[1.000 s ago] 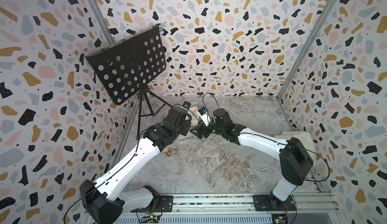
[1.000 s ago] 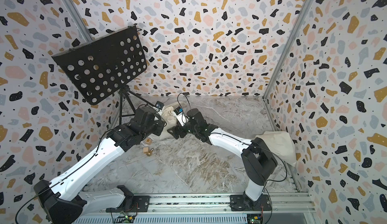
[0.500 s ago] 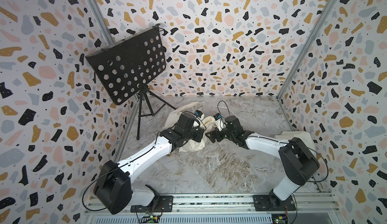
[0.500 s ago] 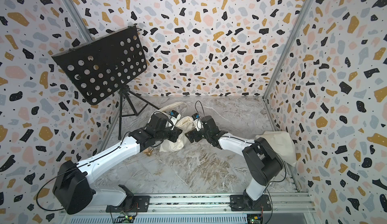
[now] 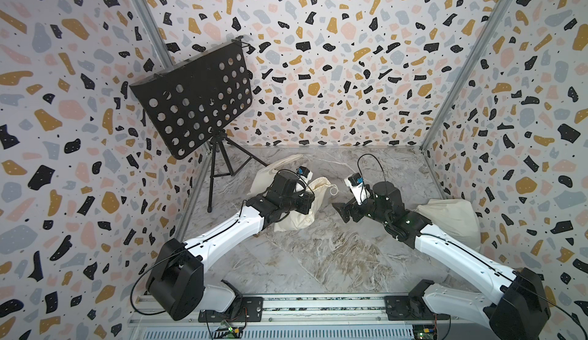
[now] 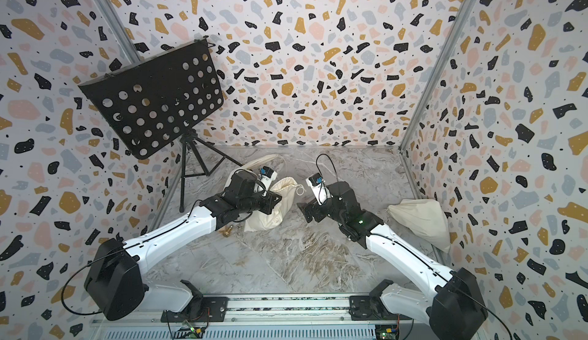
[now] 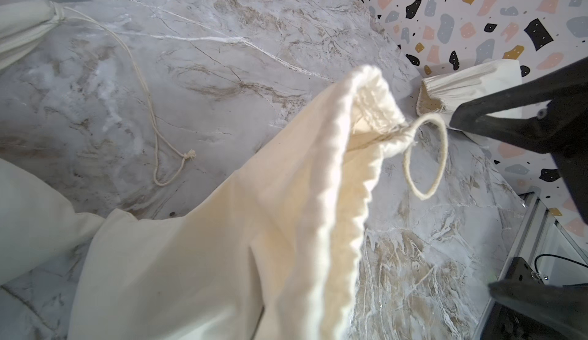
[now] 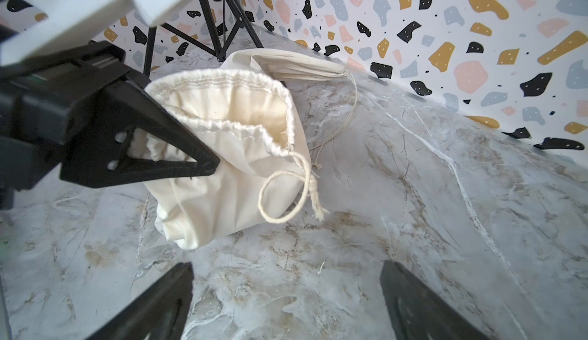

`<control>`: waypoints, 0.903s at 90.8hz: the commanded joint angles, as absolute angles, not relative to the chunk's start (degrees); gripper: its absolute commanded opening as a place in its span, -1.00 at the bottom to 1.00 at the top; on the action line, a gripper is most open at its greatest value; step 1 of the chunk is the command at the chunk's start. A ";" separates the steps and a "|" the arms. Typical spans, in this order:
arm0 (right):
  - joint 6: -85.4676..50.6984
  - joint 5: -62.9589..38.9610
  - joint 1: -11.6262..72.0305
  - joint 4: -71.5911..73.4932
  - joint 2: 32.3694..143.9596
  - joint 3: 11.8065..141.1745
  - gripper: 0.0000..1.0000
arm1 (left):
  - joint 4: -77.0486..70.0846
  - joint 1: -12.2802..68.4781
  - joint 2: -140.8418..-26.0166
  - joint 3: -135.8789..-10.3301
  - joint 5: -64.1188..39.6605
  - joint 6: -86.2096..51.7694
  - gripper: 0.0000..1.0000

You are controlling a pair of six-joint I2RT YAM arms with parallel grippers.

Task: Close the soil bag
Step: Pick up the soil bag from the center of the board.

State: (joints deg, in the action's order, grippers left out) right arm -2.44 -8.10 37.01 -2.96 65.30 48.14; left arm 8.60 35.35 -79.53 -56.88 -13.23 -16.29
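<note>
Pinches the hem of the soil bag (image 8: 222, 201) with the left gripper (image 8: 208, 166), jaws pressed together on the cloth. Holds the right gripper (image 8: 286, 265) empty, jaws wide apart, just short of the bag. Shows the bag's mouth gaping beside the left fingertips, with the drawstring loop (image 8: 261, 200) dangling on the side facing the right gripper. Shows a second cloth bag (image 8: 286, 65) beyond, on the marble table (image 8: 429, 211).
</note>
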 commanded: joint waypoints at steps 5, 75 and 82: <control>-0.49 -8.53 36.83 -8.92 67.59 55.07 0.85 | 5.10 35.60 -78.96 -57.22 -14.07 -16.18 -0.96; 2.94 -7.81 36.28 -10.48 82.03 66.16 -0.68 | 5.98 35.83 -78.13 -57.22 -13.57 -15.10 -0.93; 3.59 -6.38 35.83 -11.42 80.90 66.18 -1.00 | 7.56 35.77 -77.68 -57.23 -11.55 -13.13 -0.85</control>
State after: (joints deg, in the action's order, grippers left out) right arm 2.52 -8.01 36.58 -9.54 82.30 64.03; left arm 8.82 35.48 -79.50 -56.88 -12.99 -15.64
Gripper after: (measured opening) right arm 0.089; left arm 0.061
